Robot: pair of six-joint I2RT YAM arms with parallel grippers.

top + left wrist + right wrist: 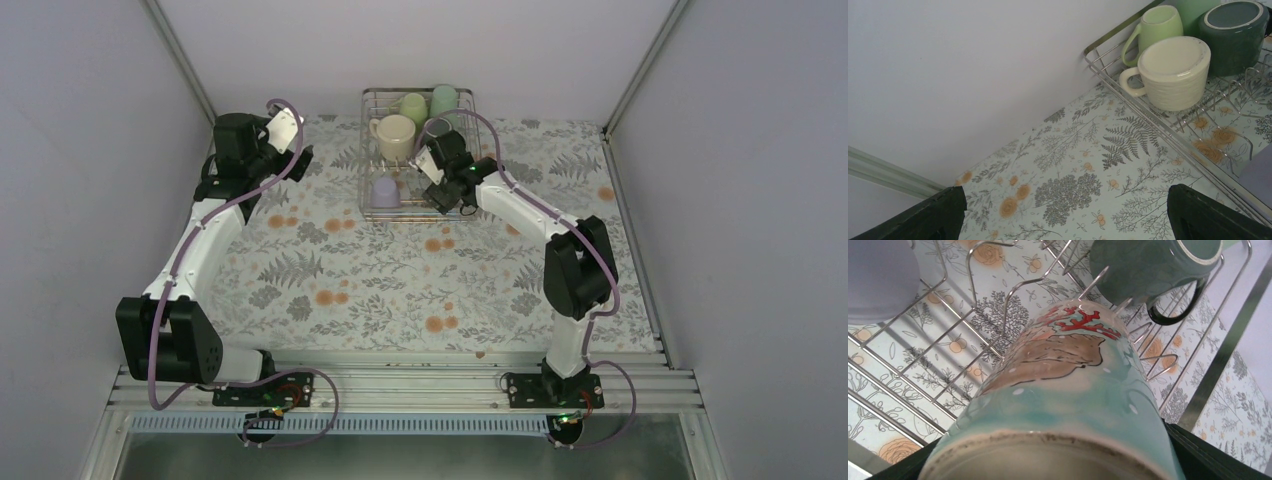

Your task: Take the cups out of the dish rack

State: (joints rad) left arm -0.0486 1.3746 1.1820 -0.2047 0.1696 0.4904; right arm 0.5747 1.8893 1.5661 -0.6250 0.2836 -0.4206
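Silvery wire dish rack (pixel 364 150) sits mid far edge of the tabletop. Inside it the right gripper (pixel 436 160) is closing around the teal-and-beige painted ceramic mug (pixel 1063 370). A crooked lift could snag the rack's wires or knock the dark grey-green mug (pixel 1143 265). Left gripper (pixel 1068 215) is spread, empty.

The dish rack (pixel 400 217) sits close to the far wall (pixel 400 50), leaving little room behind it. Its far end is crowded: the cream mug (pixel 396 136), a pale green cup (pixel 413 104), a second pale green cup (pixel 444 100) and the dark grey-green mug (pixel 1235 35) stand packed together. The lavender cup (pixel 385 191) blocks the near-left corner. The right gripper (pixel 437 168), closing around the painted mug (pixel 1058 390), fills the near-right part among upright wire prongs (pixel 1013 295). Left of the rack, bare mat (pixel 330 260) lies free before the left gripper (pixel 1063 215), whose fingers are spread wide.
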